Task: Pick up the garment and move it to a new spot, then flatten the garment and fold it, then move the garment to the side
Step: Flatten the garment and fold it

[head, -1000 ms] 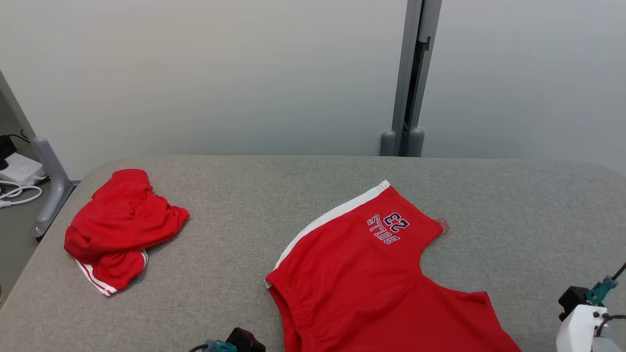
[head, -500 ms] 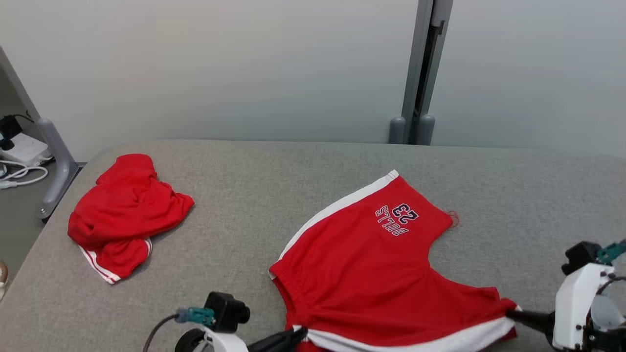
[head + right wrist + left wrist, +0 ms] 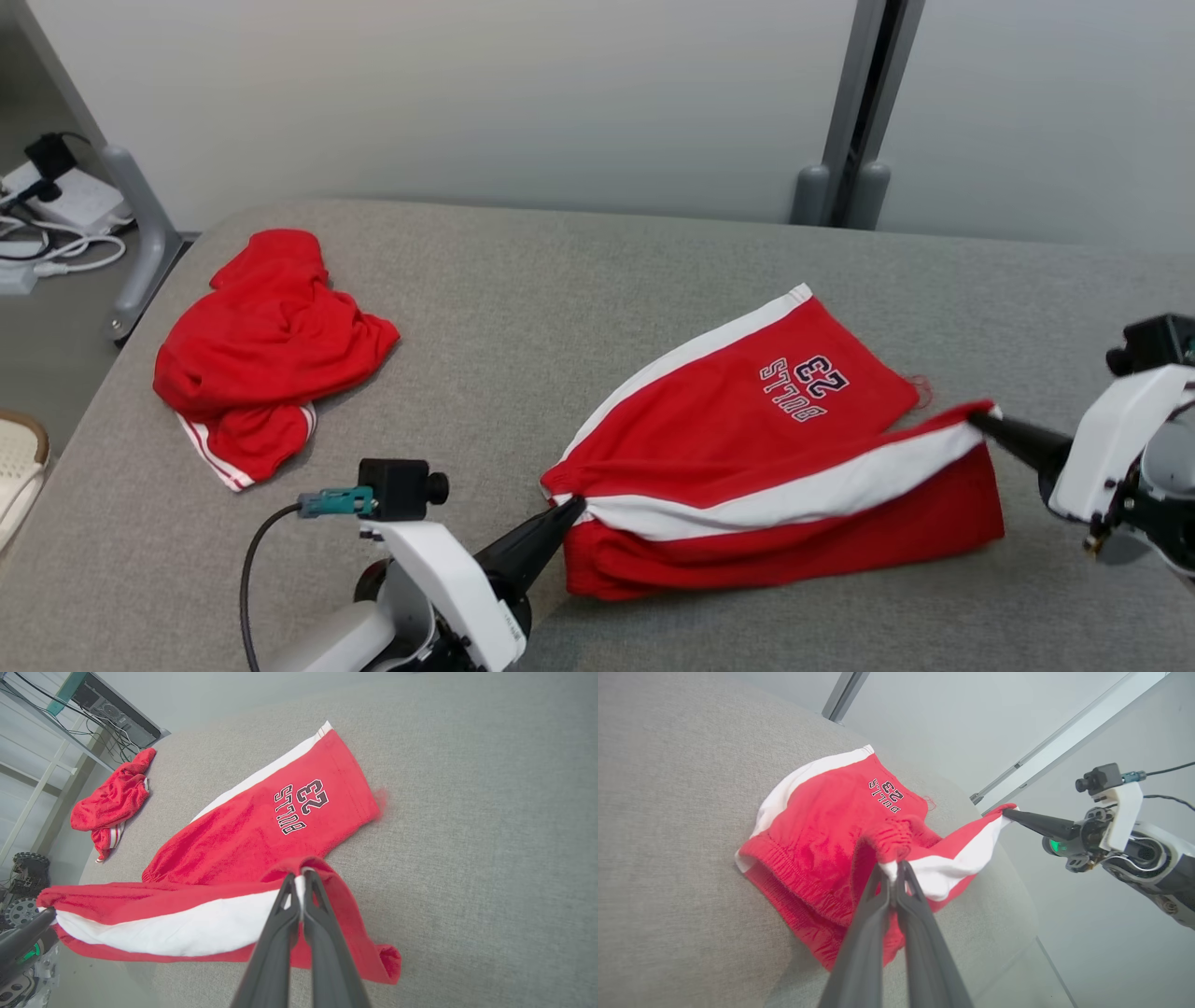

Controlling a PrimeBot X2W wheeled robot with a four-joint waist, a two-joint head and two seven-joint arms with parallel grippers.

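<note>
My left hand [image 3: 576,506] pinches the shorts [image 3: 738,429] at the waistband; my right hand [image 3: 977,420] pinches a hem. One leg lies on the table [image 3: 560,299].

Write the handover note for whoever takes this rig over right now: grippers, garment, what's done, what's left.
Left gripper: shut on the red shorts at the waistband corner.
Right gripper: shut on the same leg's hem corner.
Shorts: on the grey table; the printed leg lies flat, the striped leg is held lifted beside it. A crumpled red garment lies at the table's left.
Done: shorts spread; fold begun.
Left: lay the held leg over the flat one, release, move the shorts aside.
</note>
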